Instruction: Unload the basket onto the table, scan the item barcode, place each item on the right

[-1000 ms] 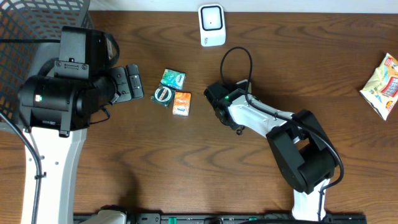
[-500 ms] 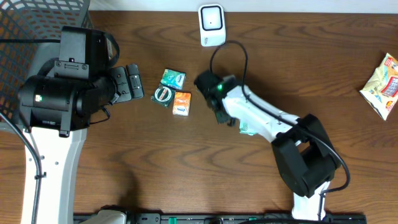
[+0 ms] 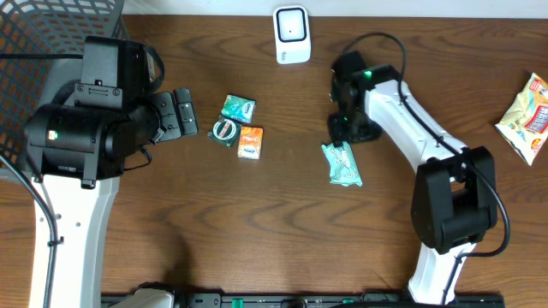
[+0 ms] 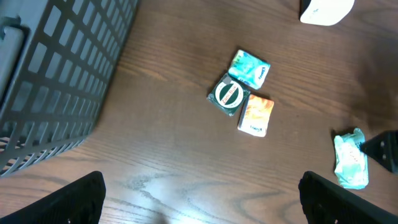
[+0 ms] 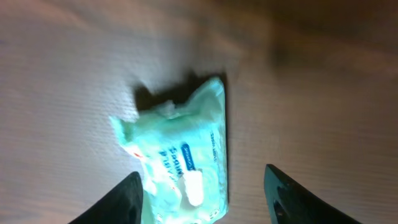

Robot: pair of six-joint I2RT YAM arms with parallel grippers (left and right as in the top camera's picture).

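The right tool (image 3: 344,135) hangs low over the desk (image 3: 257,222), a little right of the middle and toward the far edge. Its two fingers (image 5: 127,199) are spread apart and pinch nothing. The pale green wipes pack (image 3: 342,164) lies flat on the wood beneath and just on the near side of them. In the right wrist view the pack sits mostly between the two fingertips. One edge runs under the left one, and I cannot tell whether that finger touches it.

The left tool (image 3: 184,114) is held above the left part of the desk with its fingers spread as wide as they go, empty and touching nothing.

The white scanner (image 3: 291,34) stands at the far edge near its middle, to the far left of the right tool and apart from the wipes pack. A dark mesh basket (image 3: 51,26) fills the far left corner. A snack bag (image 3: 531,107) lies against the right edge.

Left of centre is a tight cluster: a teal packet (image 3: 239,107), a round-logo packet (image 3: 225,131) and an orange packet (image 3: 250,142), touching or nearly so. It sits far below the left tool's fingertips. Bare wood runs between this cluster and the wipes pack, and along the whole near side of the desk.
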